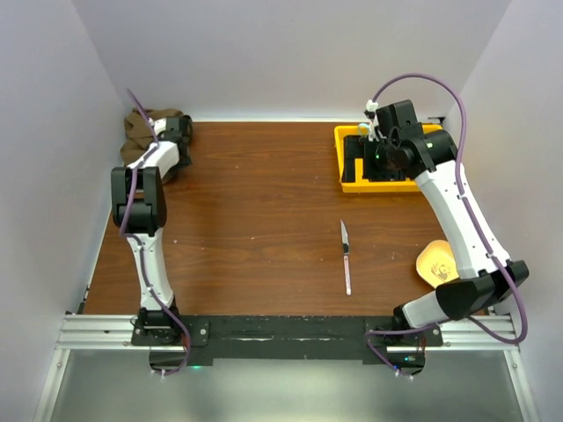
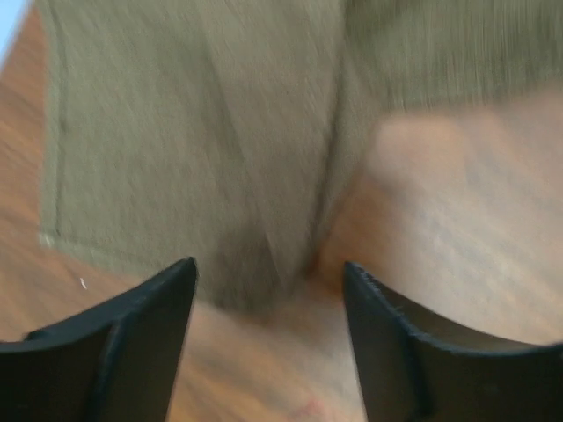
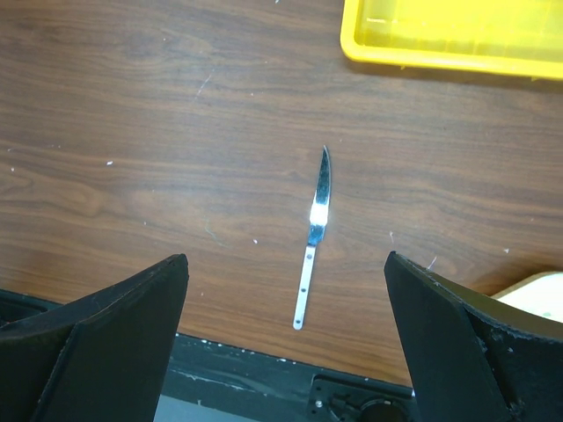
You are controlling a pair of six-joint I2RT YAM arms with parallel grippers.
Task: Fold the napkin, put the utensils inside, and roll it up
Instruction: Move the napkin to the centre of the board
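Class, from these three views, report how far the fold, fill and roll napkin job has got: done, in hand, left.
Done: nothing; the dark brown cloth napkin lies bunched in the far left corner. In hand: the left gripper, jaws open, reaches its edge, gripping nothing. Left: folding, adding the slim silver table knife, lying bare mid-table, and rolling. The right gripper hangs open, empty.

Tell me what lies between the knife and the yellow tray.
Nothing but bare table. The right wrist view shows the whole stretch from the knife to the tray, and the top view agrees.
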